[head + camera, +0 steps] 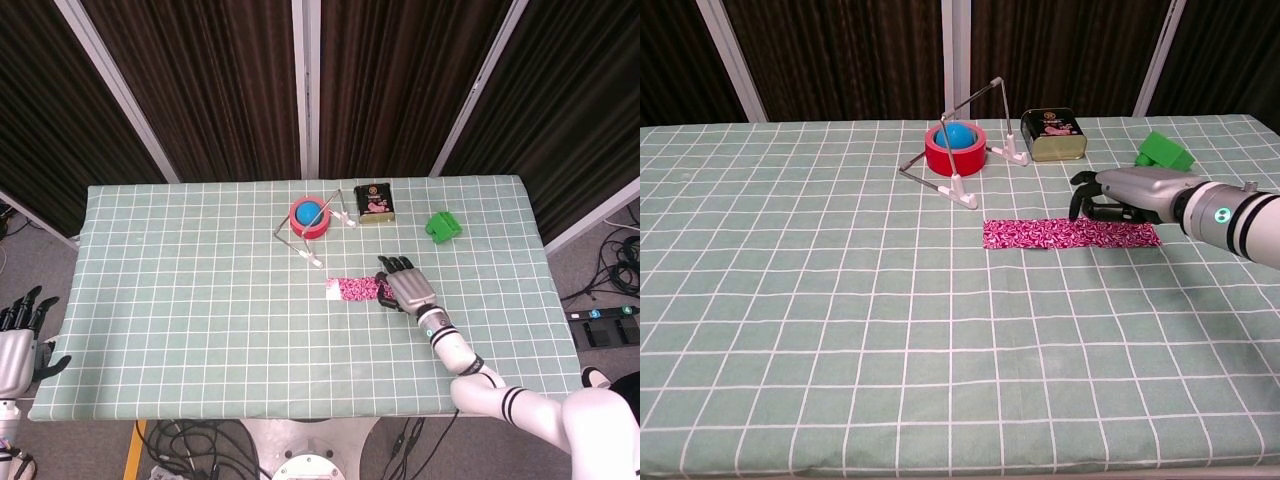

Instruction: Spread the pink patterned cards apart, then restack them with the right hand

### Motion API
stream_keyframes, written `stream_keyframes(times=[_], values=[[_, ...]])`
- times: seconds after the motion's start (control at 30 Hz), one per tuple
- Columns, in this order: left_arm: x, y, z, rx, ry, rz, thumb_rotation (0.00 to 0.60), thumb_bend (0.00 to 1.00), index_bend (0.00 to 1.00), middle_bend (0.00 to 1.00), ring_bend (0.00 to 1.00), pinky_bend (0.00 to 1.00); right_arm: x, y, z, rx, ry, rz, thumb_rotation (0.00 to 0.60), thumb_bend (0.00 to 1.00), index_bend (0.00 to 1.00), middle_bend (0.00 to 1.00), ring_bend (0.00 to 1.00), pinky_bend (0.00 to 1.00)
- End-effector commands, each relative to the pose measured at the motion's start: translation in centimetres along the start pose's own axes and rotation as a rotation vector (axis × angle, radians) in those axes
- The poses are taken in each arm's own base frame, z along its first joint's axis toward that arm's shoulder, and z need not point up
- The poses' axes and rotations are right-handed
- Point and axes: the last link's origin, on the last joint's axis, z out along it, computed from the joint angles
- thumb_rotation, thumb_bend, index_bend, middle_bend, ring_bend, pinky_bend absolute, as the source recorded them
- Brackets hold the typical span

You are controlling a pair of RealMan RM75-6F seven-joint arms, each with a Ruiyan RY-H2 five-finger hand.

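On the green checked tablecloth [820,300], the pink patterned cards [1070,235] lie fanned in a long strip near the table's middle. The right hand [1118,192] hovers just behind them, fingers curled downward, gripping nothing. The left hand [18,340] hangs off-table, fingers loosely apart, empty.

A strip of pink patterned cards [352,289] lies on the green checked worktop [200,280]. The right hand [404,286] rests over the strip's right end. The left hand [20,335] hangs beside the worktop's left edge.

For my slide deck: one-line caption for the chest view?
Right hand hovers behind pink patterned cards spread in a strip on the checked tablecloth.
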Motion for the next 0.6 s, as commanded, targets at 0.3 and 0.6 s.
stream_keyframes(times=[0.3, 0.6], values=[[0.2, 0.1, -0.3, 0.005, 0.003, 0.006, 0.6, 0.08, 0.22, 0.16, 0.13, 0.19, -1.0, 0.4, -0.2, 0.0, -0.036, -0.02, 0.0, 0.69, 0.31, 0.0, 0.0, 0.0], [0.1, 0.5, 0.0, -0.01, 0.002, 0.005, 0.6, 0.08, 0.22, 0.16, 0.13, 0.19, -1.6, 0.8, -3.1, 0.039, -0.058, -0.05, 0.0, 0.69, 0.31, 0.0, 0.0, 0.0]])
